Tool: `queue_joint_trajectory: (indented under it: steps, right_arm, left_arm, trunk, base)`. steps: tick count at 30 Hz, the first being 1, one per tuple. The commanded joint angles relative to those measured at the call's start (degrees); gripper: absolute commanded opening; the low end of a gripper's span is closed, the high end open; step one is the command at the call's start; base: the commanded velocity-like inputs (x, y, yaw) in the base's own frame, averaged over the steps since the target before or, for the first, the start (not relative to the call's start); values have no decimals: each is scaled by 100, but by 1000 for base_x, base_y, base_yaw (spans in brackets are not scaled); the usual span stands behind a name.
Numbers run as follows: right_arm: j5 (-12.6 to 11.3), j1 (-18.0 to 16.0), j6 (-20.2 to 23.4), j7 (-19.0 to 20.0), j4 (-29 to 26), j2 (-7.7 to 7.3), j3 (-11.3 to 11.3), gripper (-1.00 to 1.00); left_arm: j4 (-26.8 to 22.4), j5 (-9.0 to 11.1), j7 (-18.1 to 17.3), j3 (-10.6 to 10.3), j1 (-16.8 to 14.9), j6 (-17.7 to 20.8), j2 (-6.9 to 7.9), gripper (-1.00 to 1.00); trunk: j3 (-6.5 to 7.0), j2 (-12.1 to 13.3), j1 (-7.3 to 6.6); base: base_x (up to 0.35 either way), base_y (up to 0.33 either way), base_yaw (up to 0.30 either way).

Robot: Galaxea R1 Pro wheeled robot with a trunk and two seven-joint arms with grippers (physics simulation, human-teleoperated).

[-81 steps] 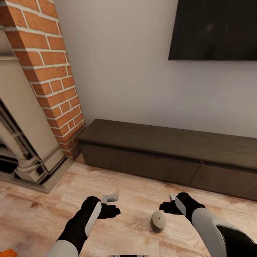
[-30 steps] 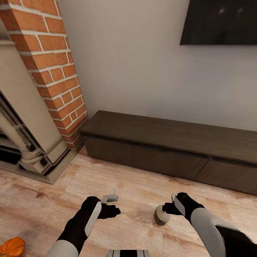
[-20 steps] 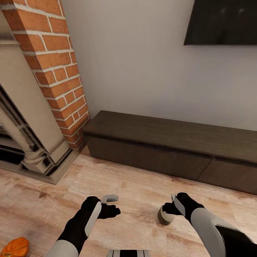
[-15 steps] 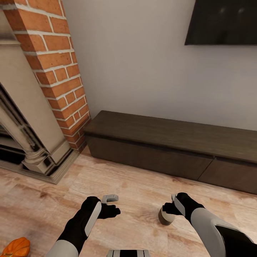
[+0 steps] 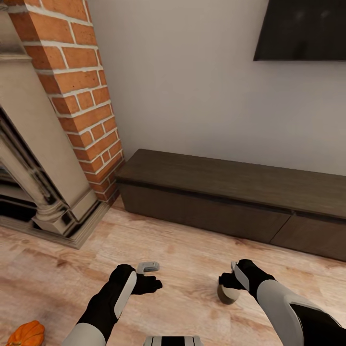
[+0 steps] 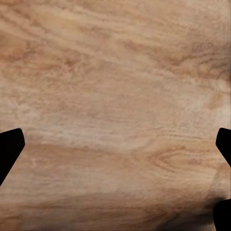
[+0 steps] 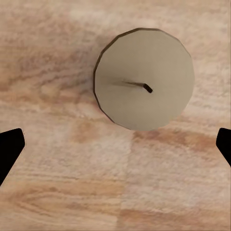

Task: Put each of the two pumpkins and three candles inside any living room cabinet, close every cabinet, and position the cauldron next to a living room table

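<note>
Right gripper point(image 5: 231, 275) is spread wide, empty, directly above a candle point(image 7: 144, 78) standing upright on the wood floor point(image 5: 182, 259). Left gripper point(image 5: 150, 274) is likewise wide, empty. Cabinet point(image 5: 230, 202) closed; pumpkin point(image 5: 28, 333) on the floor, well apart.

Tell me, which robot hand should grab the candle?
Probably the right. The right gripper hovers open just above the candle, whose top faces its wrist camera. The left gripper is off to the side, above bare floor.
</note>
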Motion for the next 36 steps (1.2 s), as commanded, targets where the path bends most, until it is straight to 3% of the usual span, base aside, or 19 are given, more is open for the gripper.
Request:
queue_joint_trajectory:
  steps: [1,25,36]
  right_arm:
    - [57,-2,28,0,-9,3,-49,100]
    - [62,-2,-6,-1,-9,1,-58,100]
    - [60,1,-6,-1,-9,-5,-58,100]
  left_arm:
    - [-5,51,43,-7,-2,20,0,100]
    - [-22,51,29,-7,-2,20,-6,100]
    - [-22,52,32,-7,-2,20,-6,100]
  trunk:
    - [-4,-2,-1]
    - [-4,-2,-1]
    - [-248,-16,27]
  base:
    - [19,72,0]
    - [2,7,0]
    - [0,0,0]
